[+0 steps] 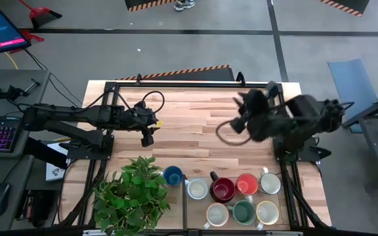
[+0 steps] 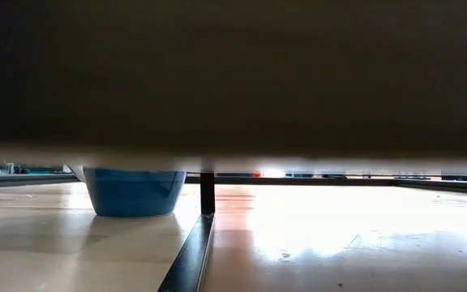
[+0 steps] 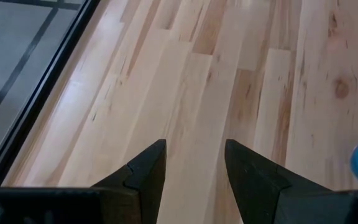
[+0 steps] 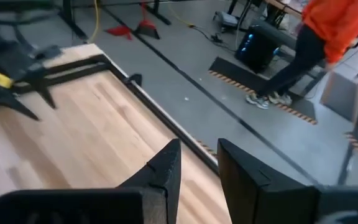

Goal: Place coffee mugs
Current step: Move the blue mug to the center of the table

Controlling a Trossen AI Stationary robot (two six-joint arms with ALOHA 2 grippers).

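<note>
Landmark = potted plant (image 1: 131, 195) at the table's (image 1: 195, 118) near edge, left side. Just right of plant: blue mug (image 1: 172, 175), touching the leaves; low view shows its base (image 2: 131, 193) on the wood beside a dark frame bar (image 2: 207, 193). Further right of plant, mugs in 2 rows: white mug (image 1: 197, 189), dark red mug (image 1: 222, 189), orange mug (image 1: 246, 184), another white mug (image 1: 270, 183); nearer the edge a cream mug (image 1: 216, 214), green mug (image 1: 243, 212), pale cream mug (image 1: 267, 212). All upright, packed close, none held. Beyond plant, above it twd table centre-left: left gripper (image 1: 147, 138) (image 3: 194, 168), fingers parted partway, nothing btwn them, bare wood below. Farther, well right of plant past the mug rows: right gripper (image 1: 240, 122) (image 4: 199, 163), raised off the table, fingers with a narrow gap, holding nothing. Beyond the far edge: a person (image 4: 319, 37) in an orange top on the grey floor
</note>
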